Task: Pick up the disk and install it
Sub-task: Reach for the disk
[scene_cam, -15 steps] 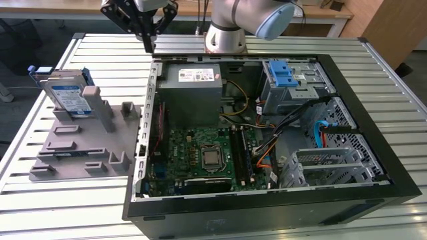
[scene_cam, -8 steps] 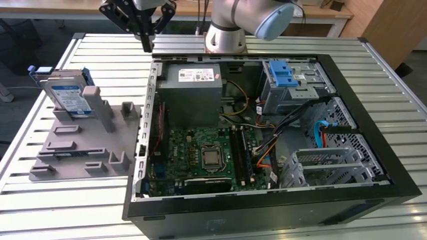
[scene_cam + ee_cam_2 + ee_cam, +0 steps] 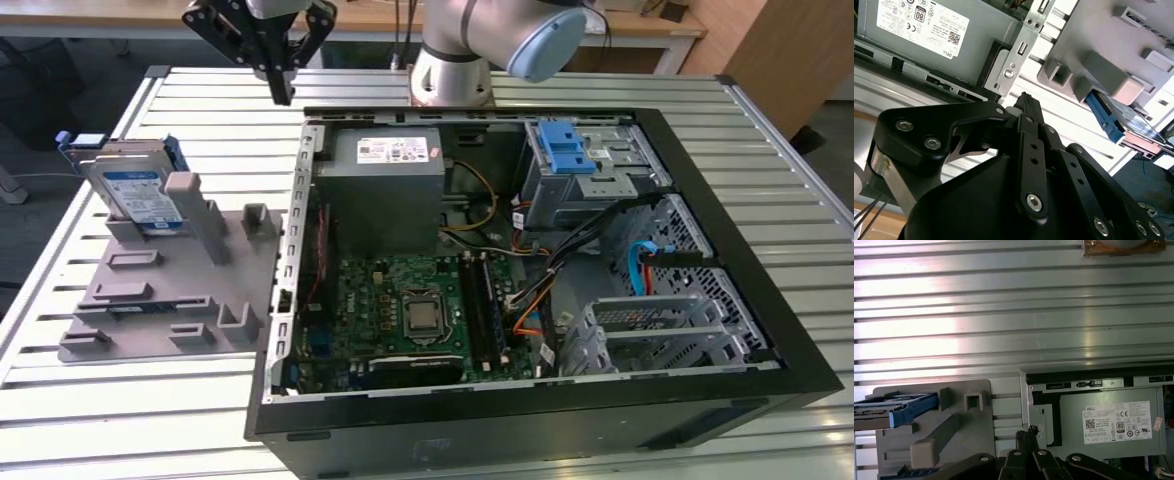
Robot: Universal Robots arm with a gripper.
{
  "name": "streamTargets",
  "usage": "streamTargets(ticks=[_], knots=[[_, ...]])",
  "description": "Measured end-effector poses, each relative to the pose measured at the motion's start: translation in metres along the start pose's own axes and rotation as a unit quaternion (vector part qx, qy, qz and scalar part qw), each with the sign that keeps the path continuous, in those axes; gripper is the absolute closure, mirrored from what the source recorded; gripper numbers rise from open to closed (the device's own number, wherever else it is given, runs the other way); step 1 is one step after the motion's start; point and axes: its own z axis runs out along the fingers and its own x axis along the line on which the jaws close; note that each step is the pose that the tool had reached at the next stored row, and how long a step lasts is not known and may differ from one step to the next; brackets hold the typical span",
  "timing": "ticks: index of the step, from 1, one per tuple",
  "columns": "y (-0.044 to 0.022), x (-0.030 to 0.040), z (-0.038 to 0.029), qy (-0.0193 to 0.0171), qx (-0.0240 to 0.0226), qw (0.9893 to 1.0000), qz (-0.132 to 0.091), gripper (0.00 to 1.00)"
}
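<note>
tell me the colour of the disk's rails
The disk's rails are blue, clearest in the second wrist view.

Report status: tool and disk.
Tool shut, empty, above table near case corner. Disk upright in grey holder, untouched. Path between looks clear.

Bench contents, non-task items: open desktop computer and parts fixture on a slatted metal table [image 3: 134,400].
Black computer case [image 3: 534,420], side panel off, lying flat at the exterior view's right. Inside it, a grey power-supply box [image 3: 387,190] at the far left corner, a green motherboard [image 3: 400,310] near of it, and a metal drive cage [image 3: 594,180] with a blue latch [image 3: 566,150] at the far right. Grey moulded holder [image 3: 147,300] on the table at the exterior view's left, just beside the case.
</note>
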Motion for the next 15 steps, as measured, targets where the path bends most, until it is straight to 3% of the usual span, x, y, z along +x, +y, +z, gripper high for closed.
streamTargets(ticks=[4, 15], knots=[[-0.0004, 0.0053, 0.0005, 0.0000, 0.0034, 1.0000, 0.000, 0.89], [-0.0020, 0.0252, 0.0017, 0.0017, 0.0050, 1.0000, 0.000, 0.89]])
